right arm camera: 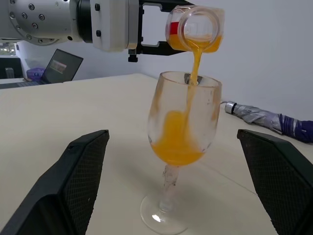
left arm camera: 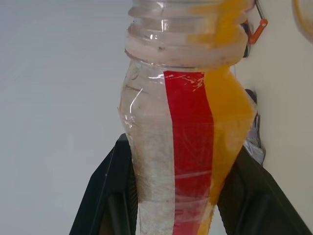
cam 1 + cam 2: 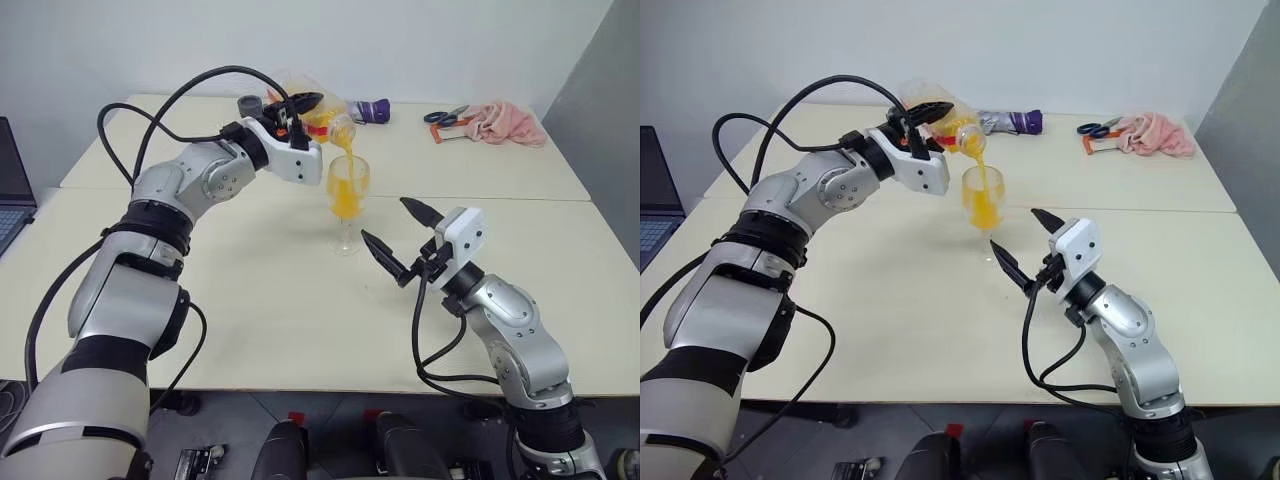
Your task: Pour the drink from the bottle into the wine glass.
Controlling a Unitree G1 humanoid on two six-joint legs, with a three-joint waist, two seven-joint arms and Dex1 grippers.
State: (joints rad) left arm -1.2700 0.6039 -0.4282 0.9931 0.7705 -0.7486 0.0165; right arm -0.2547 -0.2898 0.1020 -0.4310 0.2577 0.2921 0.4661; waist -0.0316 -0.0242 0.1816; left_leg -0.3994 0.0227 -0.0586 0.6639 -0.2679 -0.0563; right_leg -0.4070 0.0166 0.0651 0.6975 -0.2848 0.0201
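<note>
L gripper (image 3: pixel 300 112) clamped on bottle (image 3: pixel 322 117), tipped mouth-down, upper centre of frame. Drink (image 3: pixel 349 168) streaming into wine glass (image 3: pixel 347 195), upright on table (image 3: pixel 250 300) at centre, bowl part full. R gripper (image 3: pixel 395 233) spread wide, empty, just right of glass foot, no contact.

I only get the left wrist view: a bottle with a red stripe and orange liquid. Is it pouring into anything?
Observer: Yes, the drink streams from the bottle into a wine glass.
Operator: Is the glass full?
Observer: No, juice fills only the bottom of the bowl.
Operator: Does anything hold the glass?
Observer: No. The right gripper waits open beside it, fingers apart, not touching it.
</note>
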